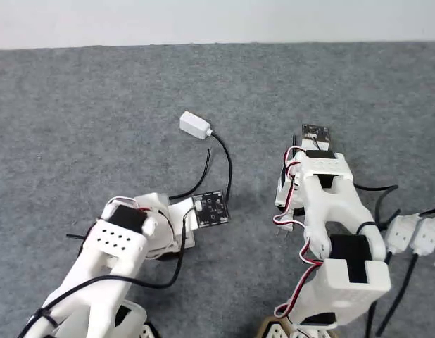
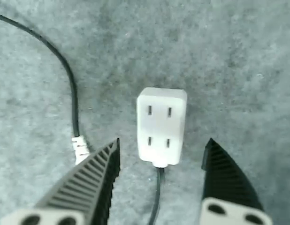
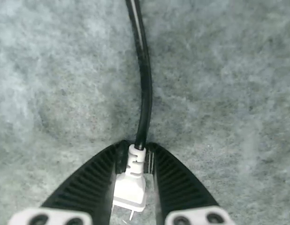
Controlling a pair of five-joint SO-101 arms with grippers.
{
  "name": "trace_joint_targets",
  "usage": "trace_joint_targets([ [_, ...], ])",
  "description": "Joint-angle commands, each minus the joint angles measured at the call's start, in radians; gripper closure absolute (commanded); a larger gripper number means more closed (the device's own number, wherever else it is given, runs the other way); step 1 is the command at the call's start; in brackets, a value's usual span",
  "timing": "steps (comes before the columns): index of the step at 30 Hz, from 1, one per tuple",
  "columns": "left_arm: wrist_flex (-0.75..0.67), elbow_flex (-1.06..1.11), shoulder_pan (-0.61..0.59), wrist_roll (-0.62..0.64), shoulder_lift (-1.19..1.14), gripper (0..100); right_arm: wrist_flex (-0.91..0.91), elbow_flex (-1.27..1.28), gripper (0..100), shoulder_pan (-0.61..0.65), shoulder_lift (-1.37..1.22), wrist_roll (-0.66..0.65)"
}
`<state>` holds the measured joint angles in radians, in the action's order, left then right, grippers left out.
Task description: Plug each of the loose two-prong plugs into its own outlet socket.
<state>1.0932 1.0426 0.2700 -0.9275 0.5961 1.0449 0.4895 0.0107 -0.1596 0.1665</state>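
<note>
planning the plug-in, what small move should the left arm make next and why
Probably lower the left gripper and close its open fingers on the outlet block: it lies unheld between them, while the right gripper holds a plug.

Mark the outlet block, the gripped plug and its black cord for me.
outlet block (image 2: pixel 161 126): left wrist view, middle of its socket face.
plug (image 3: pixel 131 185): right wrist view, its white body.
black cord (image 3: pixel 145 93): right wrist view, halfway along it.

Soft, even light on my bench (image 1: pixel 98 105), with no glare anywhere.
From the high view I see a bright wall (image 1: pixel 217 21) band at 12 o'clock. The black cable (image 1: pixel 227 165) and white socket block (image 2: pixel 161 124) throw only thin, faint shadows.
</note>
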Motion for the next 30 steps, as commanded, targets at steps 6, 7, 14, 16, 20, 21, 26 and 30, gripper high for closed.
trace_joint_targets([
  [6, -0.103, -0.097, -0.017, -0.017, -0.255, 73, -0.028, -0.038, 99.1, 0.036, 0.001, -0.014],
  [7, -0.106, -0.128, -0.017, -0.017, -0.324, 73, -0.028, -0.038, 99.1, 0.036, 0.001, -0.014],
  [14, 0.11, -0.424, -0.015, -0.003, -0.655, 85, -0.028, -0.038, 99.1, 0.036, 0.001, -0.011],
  [16, 0.16, -0.461, 0.0, -0.003, -0.694, 95, -0.028, -0.038, 99.1, 0.036, 0.001, -0.011],
  [20, 0.247, -0.472, 0.029, 0.101, -0.733, 99, -0.028, -0.038, 99.1, 0.036, 0.001, -0.011],
  [21, 0.247, -0.472, 0.034, 0.18, -0.74, 99, -0.028, -0.038, 99.1, 0.036, 0.001, -0.011],
  [26, 0.206, -0.522, -0.012, 0.687, -0.721, 99, -0.028, -0.038, 99.1, 0.036, 0.001, -0.011],
  [30, 0.212, -0.622, -0.087, 1.096, -0.674, 99, -0.028, -0.038, 99.0, 0.036, 0.001, -0.011],
])
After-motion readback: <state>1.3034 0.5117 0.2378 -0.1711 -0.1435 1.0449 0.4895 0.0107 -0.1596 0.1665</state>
